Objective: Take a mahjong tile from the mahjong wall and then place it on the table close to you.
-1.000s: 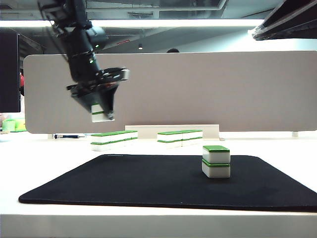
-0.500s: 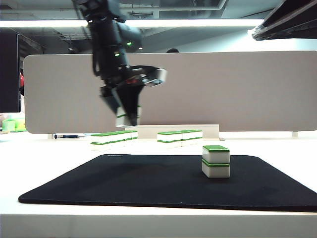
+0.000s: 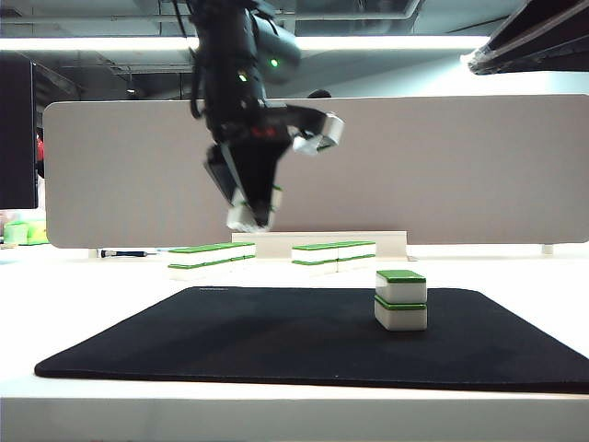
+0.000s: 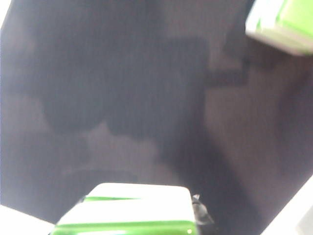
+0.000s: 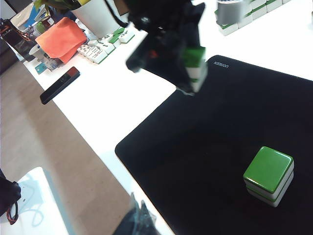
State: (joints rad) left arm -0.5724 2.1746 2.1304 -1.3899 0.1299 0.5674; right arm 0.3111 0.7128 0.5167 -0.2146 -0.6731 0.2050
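The left gripper [image 3: 250, 214] hangs in the air, fingers pointing down, clamped on a stack of two small white mahjong tiles with green backs [image 3: 247, 216]; in the left wrist view those tiles sit between the fingertips, blurred. Directly below the gripper lies the black rectangular fabric mat [image 3: 276, 341], well apart from the tiles. Below and off to one side of the gripper, on the mat, stands a stack of two white tiles with green tops [image 3: 401, 300], also seen in the right wrist view [image 5: 269, 175]. Behind and below the gripper, beyond the mat's far edge, the mahjong wall of low white blocks with bright green tops [image 3: 272, 257] rests on the glossy white table [image 3: 101, 285]. The right gripper [image 5: 139, 220] shows only as a dark tip at the frame edge; whether its jaws are wide or narrow cannot be told.
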